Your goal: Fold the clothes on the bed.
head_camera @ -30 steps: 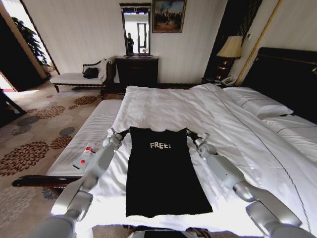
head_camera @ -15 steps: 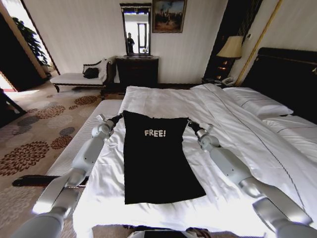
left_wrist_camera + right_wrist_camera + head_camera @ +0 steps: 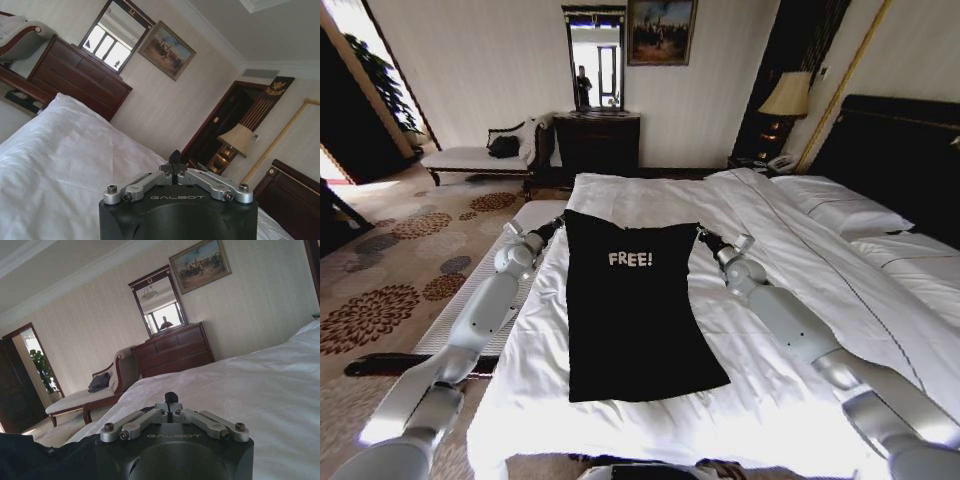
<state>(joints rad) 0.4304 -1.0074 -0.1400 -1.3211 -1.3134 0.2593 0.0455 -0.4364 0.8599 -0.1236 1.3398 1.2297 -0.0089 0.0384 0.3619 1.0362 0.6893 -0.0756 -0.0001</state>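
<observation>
The clothes, a black T-shirt (image 3: 630,310) with white "FREE!" lettering, stretch as a long narrow panel down the middle of the bed (image 3: 790,290). The top edge is pulled taut and lifted well above the bed, while the lower hem lies on the white sheet near the foot. My left gripper (image 3: 557,223) is shut on the shirt's top left corner, and my right gripper (image 3: 701,236) is shut on its top right corner. In the left wrist view, the left gripper (image 3: 175,161) is closed, with the white sheet beside it. In the right wrist view, the right gripper (image 3: 171,399) is closed, with black cloth (image 3: 35,455) beside it.
A narrow white striped bench (image 3: 510,255) runs along the bed's left side, under my left arm. Pillows (image 3: 850,212) and the dark headboard (image 3: 905,160) are on the right. A dresser (image 3: 597,140), a chaise with a dark bag (image 3: 503,147) and patterned carpet (image 3: 390,290) lie beyond.
Both grippers have risen higher above the bed, taking the shirt's top edge with them. The shirt's lower part has slid up the sheet and its hem has left the foot edge.
</observation>
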